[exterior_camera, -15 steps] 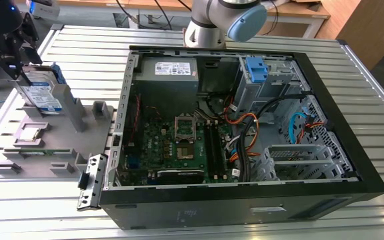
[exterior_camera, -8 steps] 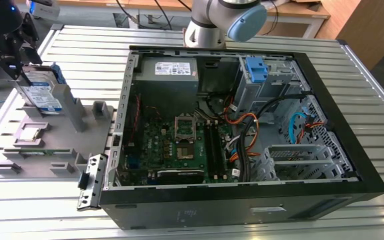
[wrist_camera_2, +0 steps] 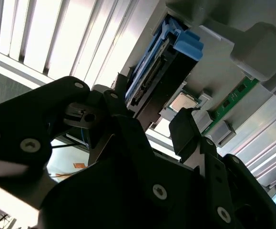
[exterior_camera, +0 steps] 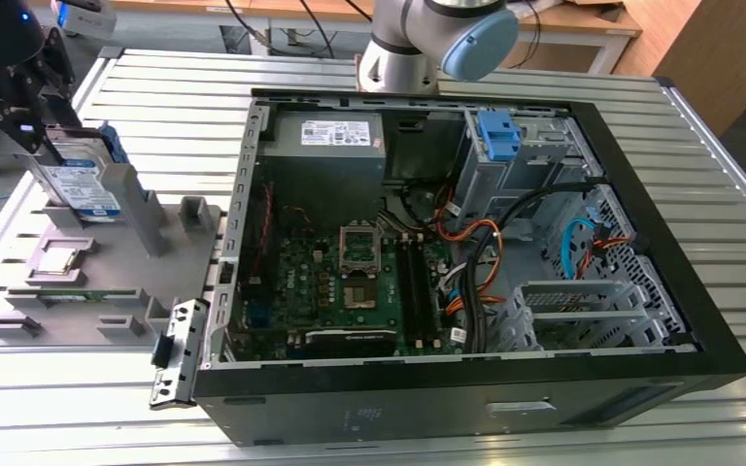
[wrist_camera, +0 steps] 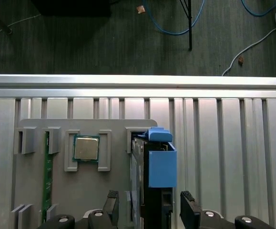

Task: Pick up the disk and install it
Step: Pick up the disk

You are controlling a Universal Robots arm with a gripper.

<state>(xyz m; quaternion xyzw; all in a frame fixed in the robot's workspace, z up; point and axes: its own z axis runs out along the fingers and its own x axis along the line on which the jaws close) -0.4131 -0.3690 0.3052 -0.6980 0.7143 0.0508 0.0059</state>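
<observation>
The disk [exterior_camera: 84, 186] stands on edge in a slot of the grey fixture plate [exterior_camera: 101, 267], at the exterior view's left. It is silver with a white-and-blue label and blue side rails. My gripper [exterior_camera: 39, 131] hangs right over its upper end. In the first wrist view the disk [wrist_camera: 152, 176] runs edge-on between my two black fingers [wrist_camera: 112, 205], and my gripper [wrist_camera: 149, 202] is open with a gap on each side. The second wrist view shows the disk [wrist_camera_2: 152, 76] just beyond my open gripper [wrist_camera_2: 145, 121].
An open computer case [exterior_camera: 684, 291] lies at the exterior view's right, with a motherboard, cables, a grey power-supply box [exterior_camera: 341, 134] and a blue bracket [exterior_camera: 496, 131] in the drive bay. On the fixture plate lie a processor chip [wrist_camera: 86, 148] and a green memory stick [wrist_camera: 46, 176].
</observation>
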